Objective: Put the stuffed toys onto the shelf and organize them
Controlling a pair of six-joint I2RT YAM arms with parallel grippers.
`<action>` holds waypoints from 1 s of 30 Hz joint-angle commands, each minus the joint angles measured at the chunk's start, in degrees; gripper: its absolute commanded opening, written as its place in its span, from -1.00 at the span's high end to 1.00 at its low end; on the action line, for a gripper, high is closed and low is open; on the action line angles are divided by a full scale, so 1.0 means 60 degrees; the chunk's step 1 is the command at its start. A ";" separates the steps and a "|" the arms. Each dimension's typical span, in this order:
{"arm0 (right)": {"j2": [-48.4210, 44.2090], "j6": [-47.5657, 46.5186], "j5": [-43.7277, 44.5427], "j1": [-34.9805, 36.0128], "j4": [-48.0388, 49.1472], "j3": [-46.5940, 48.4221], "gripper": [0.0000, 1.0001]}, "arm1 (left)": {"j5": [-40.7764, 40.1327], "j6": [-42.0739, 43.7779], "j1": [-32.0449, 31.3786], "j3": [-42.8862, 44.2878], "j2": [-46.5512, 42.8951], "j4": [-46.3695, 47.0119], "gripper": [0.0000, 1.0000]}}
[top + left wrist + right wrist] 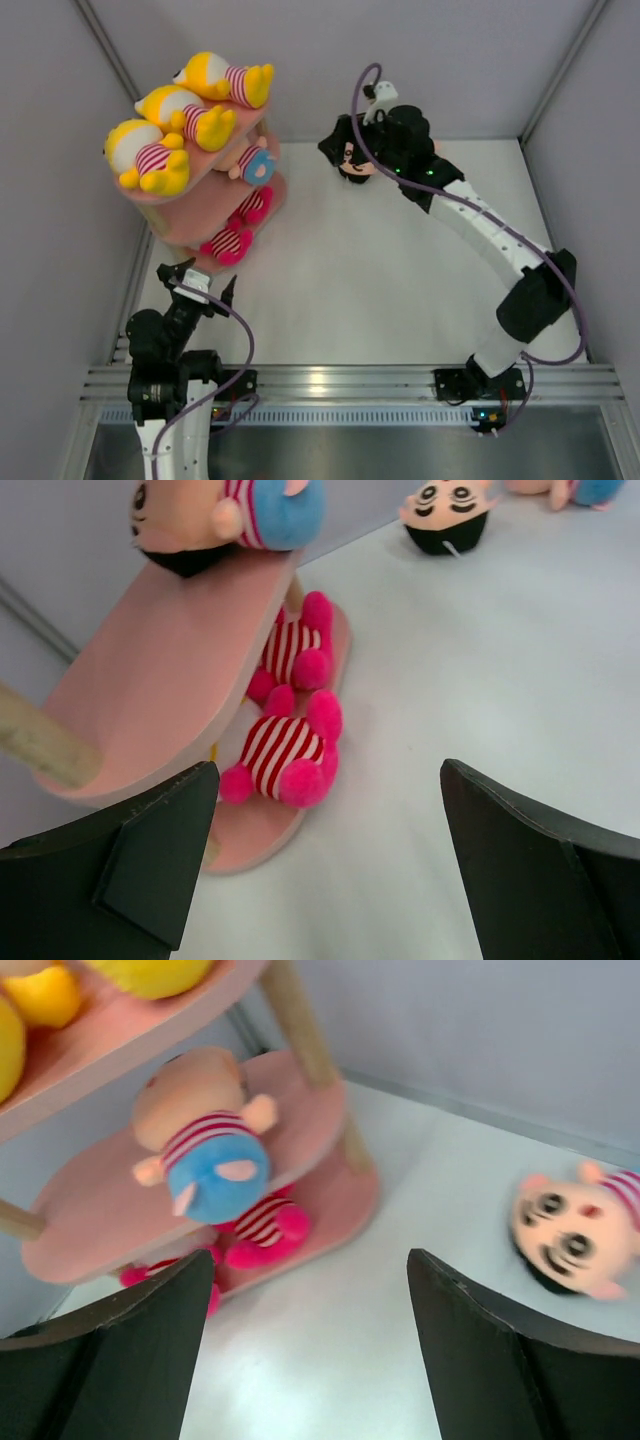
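left gripper [197,283]: yours, by the table's [380,280] near-left corner. Jaws spread wide with nothing between them. It points at the shelf's near end without touching it.
near magenta toy [226,246]: on the bottom board at its near end, striped back up. It's just ahead of your left gripper and clear of it.
far magenta toy [252,208]: same board, right behind the first one, partly tucked under the middle board.
shelf [170,222]: pink, three oval boards on light wooden posts. It stands along the table's left edge, toward the far-left corner.
blue-bottomed toy [252,162]: lying on the middle board at its right rim, striped shirt, blue bottom pointing out over the table.
yellow toys [190,112]: three lying in a row on the top board, running from near-left to far-right, striped shirts showing.
right gripper [310,1290]: yours, reaching across to the table's far edge, about mid-width. In the wrist view the claw stands wide and the gap holds nothing. It faces the shelf.
loose toy [350,162]: lying on the table by the far edge, well right of the shelf. Pink face up, black hair. It sits well below your right gripper, outside the fingers. They don't touch.
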 commanded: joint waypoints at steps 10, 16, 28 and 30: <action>0.0715 0.3882 -0.0998 -0.5762 0.2336 -0.3361 -0.54 | 0.2822 -0.0507 0.0067 0.1355 0.2545 0.0091 -0.97; 0.2665 0.4673 -0.1397 -0.6599 0.2515 -0.1897 -0.64 | 0.3352 -0.1005 0.0067 0.1444 0.2838 0.0091 -0.97; 0.4118 0.7018 -0.0885 -0.6380 0.3628 -0.2613 -0.69 | 0.3264 -0.0932 0.0082 0.1429 0.3043 0.0091 -0.97; 0.4468 0.7296 -0.0927 -0.6307 0.3643 -0.2496 -0.69 | 0.3206 -0.0961 0.0082 0.1473 0.3043 0.0091 -0.97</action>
